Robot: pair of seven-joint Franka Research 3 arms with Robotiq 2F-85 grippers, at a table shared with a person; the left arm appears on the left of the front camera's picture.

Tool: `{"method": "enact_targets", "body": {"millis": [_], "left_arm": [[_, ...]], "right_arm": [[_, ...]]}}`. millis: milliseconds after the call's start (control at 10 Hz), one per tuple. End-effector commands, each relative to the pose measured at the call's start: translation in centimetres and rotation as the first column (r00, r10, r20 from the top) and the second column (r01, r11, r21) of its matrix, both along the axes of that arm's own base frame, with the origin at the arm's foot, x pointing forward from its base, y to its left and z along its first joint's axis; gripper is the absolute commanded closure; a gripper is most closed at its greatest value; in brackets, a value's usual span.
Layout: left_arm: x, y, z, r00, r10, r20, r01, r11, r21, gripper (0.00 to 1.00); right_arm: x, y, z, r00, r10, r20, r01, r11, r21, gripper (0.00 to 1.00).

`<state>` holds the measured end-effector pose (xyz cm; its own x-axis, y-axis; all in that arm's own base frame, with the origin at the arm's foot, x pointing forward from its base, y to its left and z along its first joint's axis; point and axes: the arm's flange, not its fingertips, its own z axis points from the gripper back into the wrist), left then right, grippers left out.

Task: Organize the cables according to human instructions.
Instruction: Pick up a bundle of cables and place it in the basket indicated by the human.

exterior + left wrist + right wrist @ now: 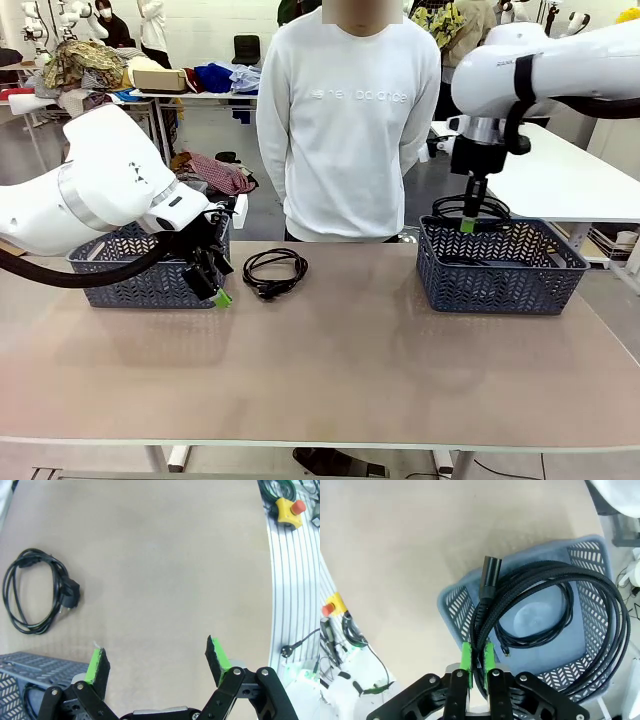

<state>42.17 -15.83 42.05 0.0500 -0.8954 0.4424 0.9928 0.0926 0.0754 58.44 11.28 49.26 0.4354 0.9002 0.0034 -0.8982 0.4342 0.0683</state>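
A thick black braided cable (555, 572), wound in a wide loop with a cylindrical plug, hangs from the right jaws, which are clamped on its strands just above the right basket (505, 278). A thinner cable (545, 639) lies inside. Another coiled cable (274, 271) lies on the worktop (350, 370), just right of the left jaws, which are spread apart and tilted down beside the left basket (140, 282). The right arm (540, 60) points straight down.

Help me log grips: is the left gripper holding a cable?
No, the left gripper is open over bare table, and the nearest cable lies apart from it.
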Motion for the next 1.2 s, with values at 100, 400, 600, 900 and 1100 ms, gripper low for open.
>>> {"method": "enact_targets", "body": {"millis": [100, 400, 600, 900, 1100], "left_arm": [[0.0, 0.1, 0.1, 1.000, 0.001, 0.000, -0.001, 1.000, 0.001, 0.00], [0.0, 0.1, 0.1, 1.000, 0.001, 0.000, -0.001, 1.000, 0.001, 0.00], [0.0, 0.1, 0.1, 1.000, 0.001, 0.000, -0.001, 1.000, 0.001, 0.00], [0.0, 0.1, 0.1, 1.000, 0.001, 0.000, -0.001, 1.000, 0.001, 0.00], [0.0, 0.1, 0.1, 1.000, 0.001, 0.000, -0.001, 1.000, 0.001, 0.00]], "right_arm": [[-1.4, -2.6, -0.9, 0.998, 0.061, 0.035, -0.063, 0.996, 0.057, 0.88], [-1.4, -4.1, -2.1, 0.993, 0.114, 0.029, -0.115, 0.992, 0.048, 0.88], [-1.0, -4.6, -2.8, 0.988, 0.149, 0.039, -0.151, 0.987, 0.051, 0.88], [-0.6, -5.1, -3.9, 0.986, 0.163, 0.037, -0.164, 0.986, 0.023, 0.88], [-0.2, -5.2, -4.6, 0.984, 0.175, 0.026, -0.176, 0.984, 0.017, 0.88]]}}
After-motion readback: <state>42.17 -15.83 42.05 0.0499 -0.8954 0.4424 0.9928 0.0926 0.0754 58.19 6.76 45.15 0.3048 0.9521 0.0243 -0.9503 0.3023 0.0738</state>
